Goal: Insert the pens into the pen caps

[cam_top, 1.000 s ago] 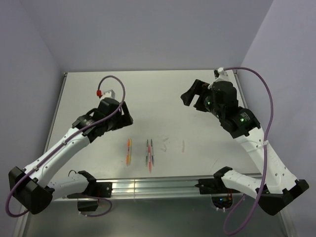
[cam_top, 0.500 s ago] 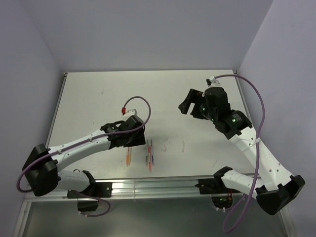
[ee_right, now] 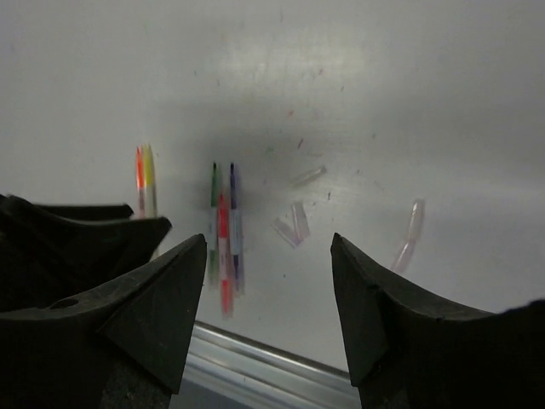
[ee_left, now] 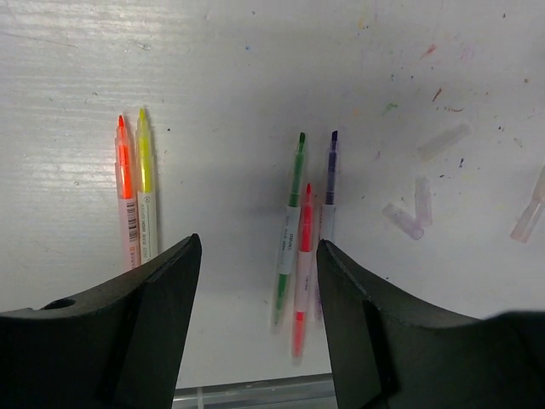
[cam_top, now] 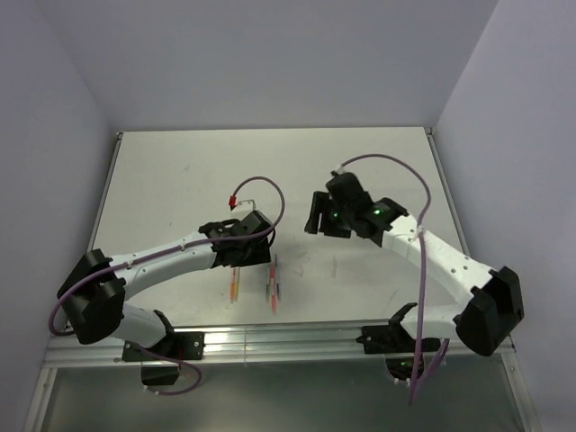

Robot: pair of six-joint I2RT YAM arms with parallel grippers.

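Note:
Five uncapped pens lie on the white table (cam_top: 180,180). An orange pen (ee_left: 126,192) and a yellow pen (ee_left: 146,192) lie side by side. To their right lie a green pen (ee_left: 289,226), a red pen (ee_left: 304,256) and a purple pen (ee_left: 328,196). Clear pen caps (ee_left: 402,220) lie scattered further right, one (ee_left: 443,141) higher up and one (ee_left: 528,217) at the edge. My left gripper (ee_left: 257,247) hovers open above the green, red and purple pens (cam_top: 273,283), holding nothing. My right gripper (ee_right: 268,240) is open and empty, higher up, over the caps (ee_right: 291,223).
A metal rail (cam_top: 288,340) runs along the table's near edge, just below the pens. The left gripper's fingers (ee_right: 77,230) show at the left of the right wrist view. Purple cables loop above both wrists. Walls close the table at the back and sides.
Both arms have swung in toward the table's middle. The left gripper came down over the pens, the right one moved left toward the caps. Both sets of jaws narrowed somewhat.

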